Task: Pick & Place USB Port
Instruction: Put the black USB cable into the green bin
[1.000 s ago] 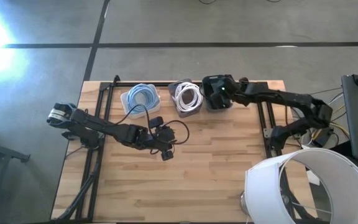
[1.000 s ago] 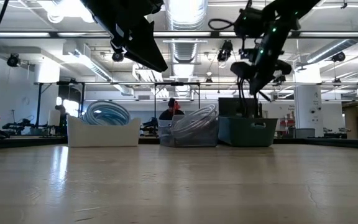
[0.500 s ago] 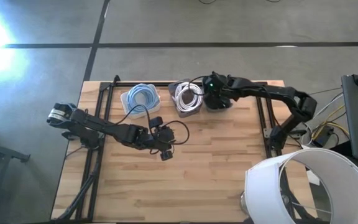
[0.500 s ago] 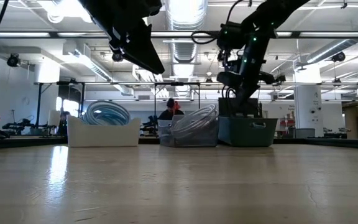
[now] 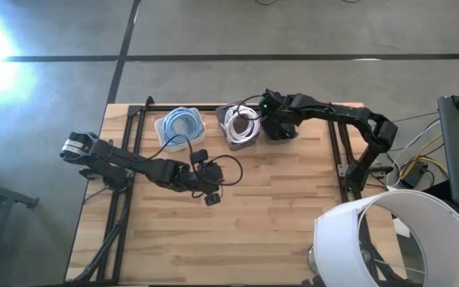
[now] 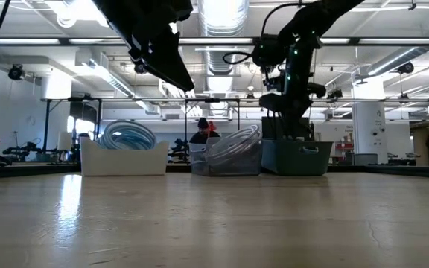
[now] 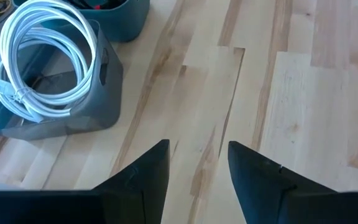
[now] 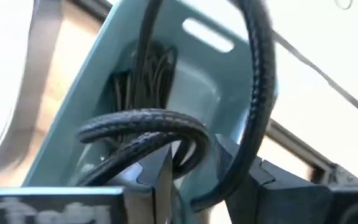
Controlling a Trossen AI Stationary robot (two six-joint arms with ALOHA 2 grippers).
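Note:
Three bins stand in a row at the table's far edge. A white bin holds a blue cable, a grey bin holds a coiled white cable, and a teal bin holds black cables. My right gripper hovers above the teal bin's left side, opening around a black braided cable. My left gripper waits open over the table's middle, holding nothing. My right gripper is parting its two fingers around the black braided cable at a bend of a loop, coming from above and pointing down. One loop arches up past the fingers, and strands trail down into the teal bin.
Bare wooden tabletop lies near of the bins. A black metal frame runs along the left side, another along the right. A white lampshade overhangs the near right corner. People show in the room beyond.
My right gripper has moved toward the table's left, from over the teal bin's middle to its left side, carrying the black cable. A loop of the right arm's own wire has swung out toward the grey bin. My left arm has kept still.

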